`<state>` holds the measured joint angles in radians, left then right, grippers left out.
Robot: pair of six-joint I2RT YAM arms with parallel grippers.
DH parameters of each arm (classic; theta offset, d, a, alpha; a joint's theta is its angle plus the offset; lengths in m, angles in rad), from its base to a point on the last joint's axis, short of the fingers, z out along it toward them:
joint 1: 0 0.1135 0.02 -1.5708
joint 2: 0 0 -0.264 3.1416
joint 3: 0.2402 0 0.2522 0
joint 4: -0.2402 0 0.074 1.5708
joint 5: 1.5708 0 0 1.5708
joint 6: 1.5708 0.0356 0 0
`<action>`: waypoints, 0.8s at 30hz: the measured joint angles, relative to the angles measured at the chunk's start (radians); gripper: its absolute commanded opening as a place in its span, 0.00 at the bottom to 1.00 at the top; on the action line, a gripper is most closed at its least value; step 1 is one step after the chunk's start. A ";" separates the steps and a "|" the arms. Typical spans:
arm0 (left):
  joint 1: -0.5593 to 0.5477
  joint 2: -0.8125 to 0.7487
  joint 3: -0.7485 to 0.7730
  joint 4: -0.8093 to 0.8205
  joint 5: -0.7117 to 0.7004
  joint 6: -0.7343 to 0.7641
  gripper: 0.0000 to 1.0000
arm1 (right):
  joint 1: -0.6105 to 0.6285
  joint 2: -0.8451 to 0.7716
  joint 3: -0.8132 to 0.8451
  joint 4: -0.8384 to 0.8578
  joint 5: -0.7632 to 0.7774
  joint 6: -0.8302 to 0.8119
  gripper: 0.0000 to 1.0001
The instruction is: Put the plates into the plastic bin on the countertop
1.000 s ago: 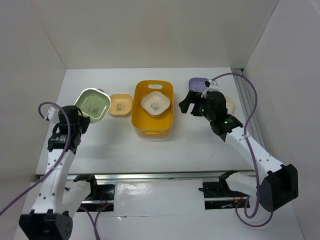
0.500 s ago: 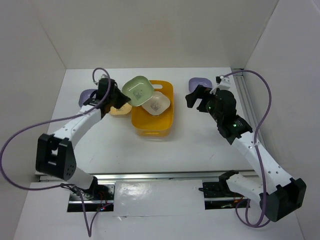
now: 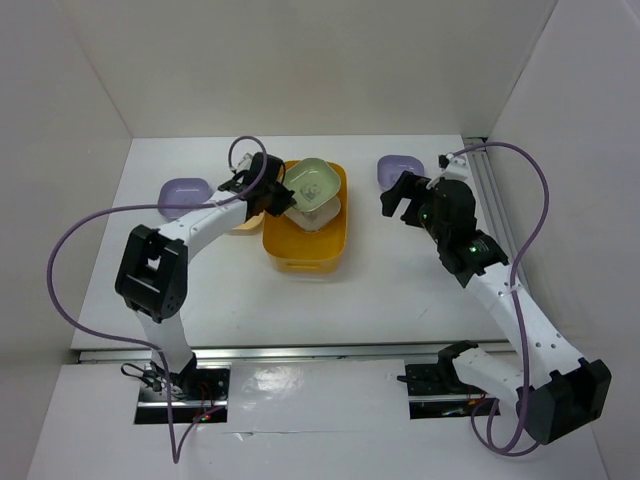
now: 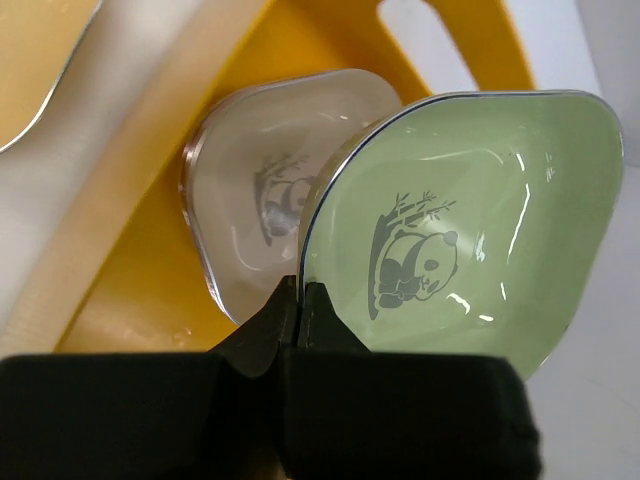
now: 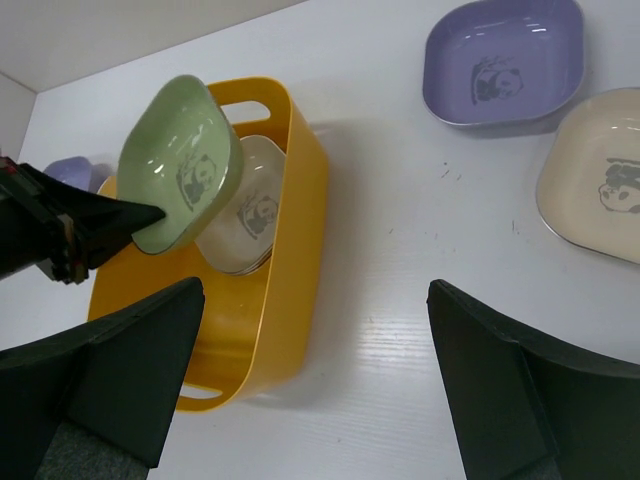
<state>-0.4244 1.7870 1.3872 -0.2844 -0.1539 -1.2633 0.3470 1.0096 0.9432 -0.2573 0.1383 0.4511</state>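
Note:
My left gripper (image 3: 281, 193) is shut on the rim of a green plate (image 4: 470, 220) with a panda print, holding it tilted over the yellow-orange plastic bin (image 3: 303, 243). Under it, a cream plate (image 4: 250, 190) lies inside the bin. On the white countertop (image 3: 380, 270) sit a lavender plate (image 3: 183, 190) at the left, a small yellow-orange plate (image 3: 238, 220) partly under my left arm, and a lavender plate (image 5: 505, 65) and a cream plate (image 5: 605, 185) at the right. My right gripper (image 3: 400, 203) hangs open over the countertop, right of the bin, holding nothing.
White walls close in the back and both sides. A metal rail (image 3: 495, 200) runs along the countertop's right edge. Purple cables loop from both arms above the surface.
My left arm has swung right from the left side, carrying the green plate over the bin and lowering it toward the cream plate. The right gripper shifted slightly right and stays open.

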 measured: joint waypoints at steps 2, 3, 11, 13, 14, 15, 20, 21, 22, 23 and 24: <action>-0.002 0.031 0.003 -0.013 -0.008 -0.024 0.00 | -0.006 0.000 0.000 0.000 -0.001 0.000 1.00; -0.002 0.045 0.003 -0.022 -0.011 -0.030 0.00 | -0.009 0.000 0.000 0.000 -0.002 0.000 1.00; -0.004 0.100 0.012 -0.052 -0.024 -0.074 0.84 | -0.024 0.002 -0.002 0.002 -0.011 0.004 1.00; -0.009 0.100 0.020 -0.048 -0.023 -0.073 0.86 | -0.034 0.004 -0.010 0.009 -0.005 0.017 1.00; -0.011 0.098 0.021 -0.043 -0.024 -0.073 0.88 | -0.040 0.005 -0.021 0.016 -0.003 0.026 1.00; -0.013 0.091 0.017 -0.039 -0.021 -0.072 0.91 | -0.050 0.011 -0.036 0.026 -0.003 0.034 1.00; -0.022 -0.001 -0.039 -0.023 -0.006 -0.063 0.92 | -0.097 0.142 -0.103 0.087 -0.027 0.056 1.00; -0.023 -0.026 -0.043 -0.022 -0.004 -0.050 0.92 | -0.105 0.177 -0.111 0.097 -0.029 0.056 1.00; -0.026 -0.051 -0.044 -0.017 0.000 -0.044 0.92 | -0.113 0.212 -0.119 0.108 -0.031 0.055 1.00; -0.027 -0.074 -0.044 -0.008 0.003 -0.037 0.92 | -0.119 0.245 -0.120 0.110 -0.032 0.050 1.00; -0.030 -0.099 -0.044 0.002 0.007 -0.022 0.92 | -0.127 0.275 -0.120 0.124 -0.034 0.043 1.00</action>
<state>-0.4545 1.6882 1.3434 -0.2821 -0.1467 -1.2854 0.2203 1.2846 0.8234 -0.1337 0.1043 0.4946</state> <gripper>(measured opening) 0.918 0.999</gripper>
